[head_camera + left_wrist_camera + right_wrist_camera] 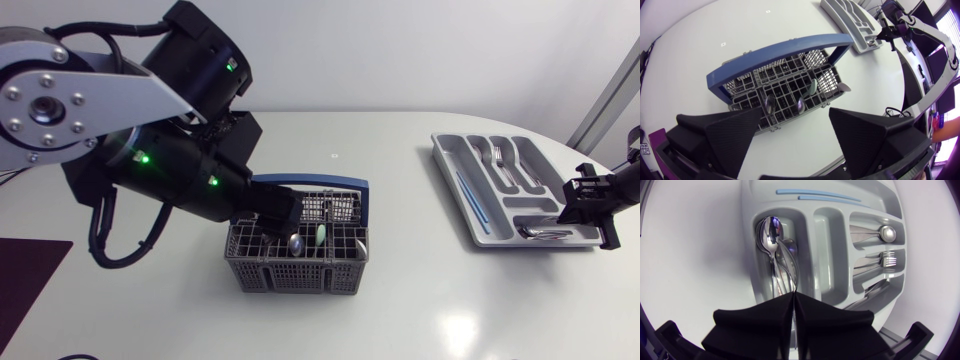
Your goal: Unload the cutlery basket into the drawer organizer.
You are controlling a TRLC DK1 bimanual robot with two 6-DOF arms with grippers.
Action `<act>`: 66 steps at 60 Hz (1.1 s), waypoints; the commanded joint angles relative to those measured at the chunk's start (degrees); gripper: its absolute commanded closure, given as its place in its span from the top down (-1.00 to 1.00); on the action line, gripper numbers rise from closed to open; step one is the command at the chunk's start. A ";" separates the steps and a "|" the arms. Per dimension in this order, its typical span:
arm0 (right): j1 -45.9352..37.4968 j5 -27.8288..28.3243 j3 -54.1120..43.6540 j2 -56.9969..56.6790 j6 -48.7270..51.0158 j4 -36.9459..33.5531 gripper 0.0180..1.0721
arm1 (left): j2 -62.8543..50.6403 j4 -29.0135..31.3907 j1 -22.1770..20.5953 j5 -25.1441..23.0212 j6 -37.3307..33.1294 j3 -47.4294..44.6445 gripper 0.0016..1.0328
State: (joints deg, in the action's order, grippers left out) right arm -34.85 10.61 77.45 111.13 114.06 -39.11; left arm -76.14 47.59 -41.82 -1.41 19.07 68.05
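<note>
White table (400, 200), head view as the clock; left arm (150, 150) comes in from 9 o'clock, bulky black and silver; drawer organizer (445, 160) at 3 o'clock, light grey moulded tray, long slots plus two cross slots at its near end; cutlery basket (250, 272) at about 6 o'clock, grey plastic mesh, square cells, blue hoop handle (320, 183) upright; left gripper (795, 117) over the basket's 9 o'clock end, fingers wide apart, nothing between them; right gripper (794, 305) over the organizer's 5 o'clock corner, fingers pressed together, cannot tell if a handle is pinched; spoons (771, 235) lie in the slot ahead of it, handles running under the fingers; forks (497, 155) in a middle slot; pale blue sticks (817, 195) in the outer long slot; basket holds spoon bowls (769, 102) pointing up, one pale green piece (321, 235).
</note>
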 commanded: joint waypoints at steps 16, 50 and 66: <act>0.40 -1.82 -2.66 2.77 0.99 4.66 -0.31 | -0.15 6.81 -1.16 2.02 -2.11 0.59 0.90; -1.45 3.54 -5.56 -4.78 -3.14 4.13 0.70 | 3.19 16.22 -2.74 6.07 -3.78 6.57 0.90; 0.05 7.67 -7.84 -11.20 -10.09 -0.53 0.75 | 3.10 16.83 0.69 3.78 -8.87 6.74 0.90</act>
State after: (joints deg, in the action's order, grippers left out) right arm -35.62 17.28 72.03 102.08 106.50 -38.39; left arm -73.36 63.64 -42.28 3.25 12.86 73.36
